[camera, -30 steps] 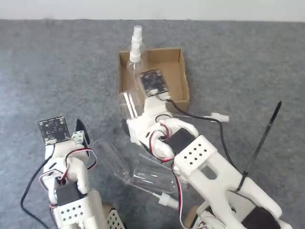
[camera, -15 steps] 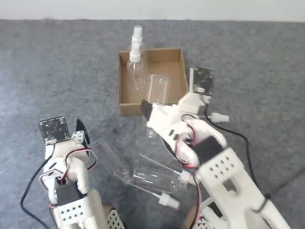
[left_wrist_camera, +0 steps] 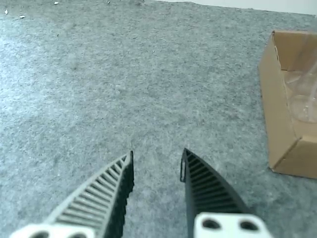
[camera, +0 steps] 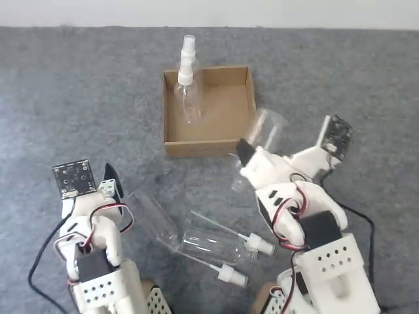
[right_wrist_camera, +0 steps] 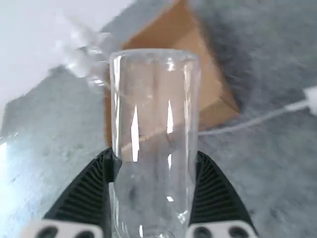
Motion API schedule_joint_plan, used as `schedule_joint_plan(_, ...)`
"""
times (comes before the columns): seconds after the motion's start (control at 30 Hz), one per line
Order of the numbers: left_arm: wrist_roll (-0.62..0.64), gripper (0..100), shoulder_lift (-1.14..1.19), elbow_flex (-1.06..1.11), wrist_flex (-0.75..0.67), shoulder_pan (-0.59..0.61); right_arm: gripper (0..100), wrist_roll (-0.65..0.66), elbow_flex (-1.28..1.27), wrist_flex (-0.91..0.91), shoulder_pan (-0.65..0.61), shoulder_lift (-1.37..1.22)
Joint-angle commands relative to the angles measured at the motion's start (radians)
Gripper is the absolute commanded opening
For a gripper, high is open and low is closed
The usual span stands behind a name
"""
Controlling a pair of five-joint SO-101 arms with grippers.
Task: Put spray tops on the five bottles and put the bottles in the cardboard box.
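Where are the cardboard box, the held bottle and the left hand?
cardboard box point(camera: 208, 148): high view, front wall.
held bottle point(right_wrist_camera: 153, 119): right wrist view, mid body.
left hand point(left_wrist_camera: 157, 152): left wrist view, midway between fingertips.

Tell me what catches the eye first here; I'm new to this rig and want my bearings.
The right gripper is shut on a clear bottle, beside the right wall of the cardboard box. In the box's left part sits a capped bottle, its spray top on. Two bare bottles and two loose spray tops lie on the grey carpet between the arms.
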State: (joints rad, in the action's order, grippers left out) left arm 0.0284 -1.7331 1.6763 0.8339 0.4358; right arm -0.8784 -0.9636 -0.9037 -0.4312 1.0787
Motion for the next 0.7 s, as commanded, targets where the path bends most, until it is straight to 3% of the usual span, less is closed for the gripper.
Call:
schedule_joint_plan(0.0,-0.011,15,-0.014,-0.008,-0.032,0.002,0.6,-0.075,0.078,-0.117,0.097,0.03)
schedule_joint_plan(0.47,-0.011,15,-0.014,-0.008,-0.032,0.002,0.6,-0.14,0.081,-0.255,0.306,0.028)
schedule_joint_plan(0.67,-0.011,15,-0.014,-0.008,-0.032,0.002,0.6,-0.161,0.084,-0.283,0.326,0.002)
